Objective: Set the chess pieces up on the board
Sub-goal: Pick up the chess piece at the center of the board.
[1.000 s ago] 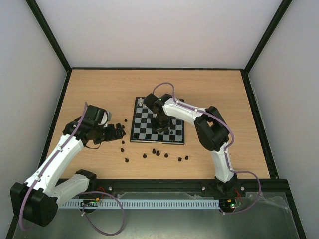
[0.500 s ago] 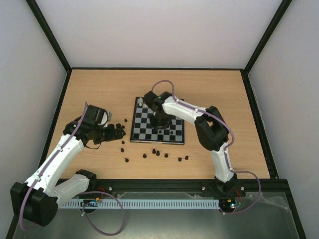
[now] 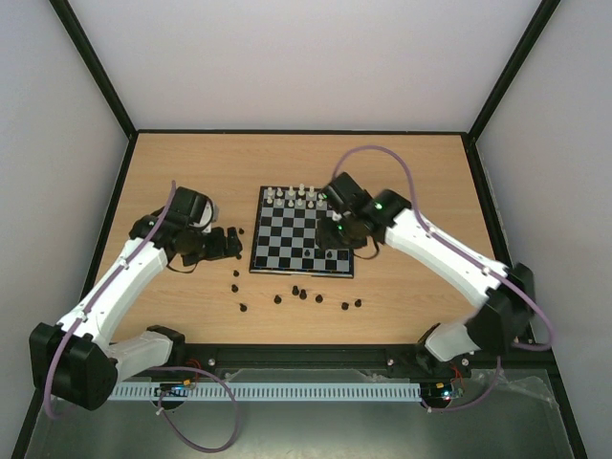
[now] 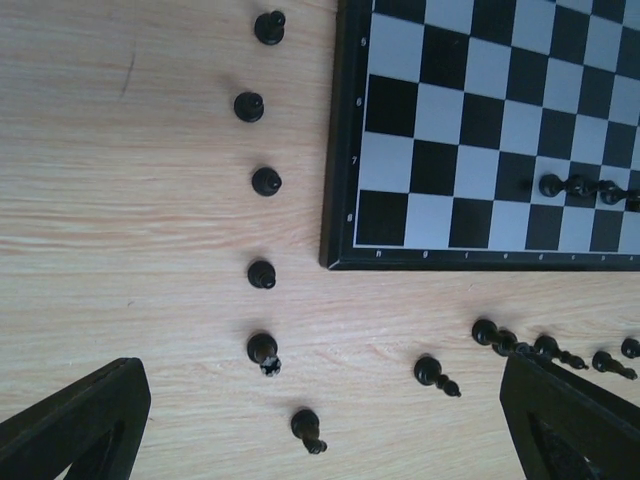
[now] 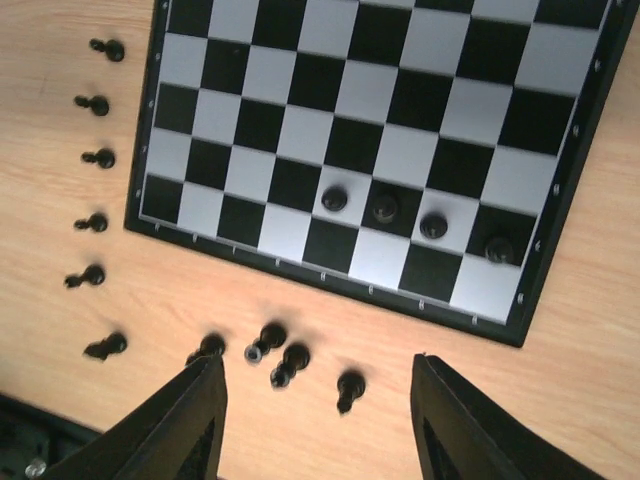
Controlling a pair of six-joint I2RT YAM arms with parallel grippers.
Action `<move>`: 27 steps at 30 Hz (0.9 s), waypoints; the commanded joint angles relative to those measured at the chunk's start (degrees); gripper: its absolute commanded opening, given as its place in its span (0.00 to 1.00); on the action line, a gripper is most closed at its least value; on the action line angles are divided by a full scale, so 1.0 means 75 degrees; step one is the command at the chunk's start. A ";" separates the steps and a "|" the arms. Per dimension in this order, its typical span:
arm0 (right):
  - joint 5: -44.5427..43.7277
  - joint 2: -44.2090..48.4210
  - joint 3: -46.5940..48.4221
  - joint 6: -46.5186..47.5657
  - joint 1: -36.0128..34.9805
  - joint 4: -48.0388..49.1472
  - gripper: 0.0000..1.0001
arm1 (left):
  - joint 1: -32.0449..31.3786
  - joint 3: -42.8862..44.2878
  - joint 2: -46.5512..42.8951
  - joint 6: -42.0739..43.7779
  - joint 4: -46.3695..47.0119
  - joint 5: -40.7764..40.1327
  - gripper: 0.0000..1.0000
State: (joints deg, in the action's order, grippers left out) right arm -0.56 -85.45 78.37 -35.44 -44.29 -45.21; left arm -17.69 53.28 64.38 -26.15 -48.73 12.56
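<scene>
The board [image 3: 292, 239] lies mid-table. Several white chess pieces [image 3: 292, 197] stand along its far row. Black pawns [image 5: 384, 208] stand on its second row from the near edge, toward the right corner. More black pieces [image 3: 298, 293] are scattered on the wood in front of and left of the board. My right gripper [image 3: 340, 237] hovers over the board's right side, open and empty; in the right wrist view its fingers [image 5: 190, 420] flank loose black pieces [image 5: 348, 388]. Left of the board my left gripper [image 3: 222, 245] hangs wide open, over a black piece [image 4: 306, 428] on the table.
A column of black pawns [image 4: 261, 273] runs along the board's [image 4: 470, 90] left edge. Black-framed walls [image 3: 115, 191] close in the wooden table on three sides. A perforated rail [image 3: 306, 390] runs along the near edge by the arm bases.
My right gripper has opened and drawn back from the board's middle to its right side, its elbow swinging far right. The left arm has shifted slightly away from me.
</scene>
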 commanded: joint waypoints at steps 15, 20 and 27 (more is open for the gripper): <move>0.0585 0.2845 -0.2282 -0.0519 -0.0041 0.0392 0.99 | 0.0021 -0.0191 0.0372 -0.0253 0.0816 0.0151 0.99; 0.0227 0.2706 -0.1529 -0.0984 -0.0047 0.0007 0.99 | 0.0019 -0.0150 0.0631 -0.0216 0.0911 -0.0060 0.99; 0.1127 0.2556 -0.1753 -0.1312 -0.0043 0.0395 0.99 | 0.0322 0.0679 0.1504 0.0183 0.0292 -0.0888 0.99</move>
State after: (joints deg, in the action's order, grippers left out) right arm 3.88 -66.06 66.94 -43.64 -44.29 -42.19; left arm -16.51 53.69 73.28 -26.28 -43.94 9.72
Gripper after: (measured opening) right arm 0.986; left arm 0.989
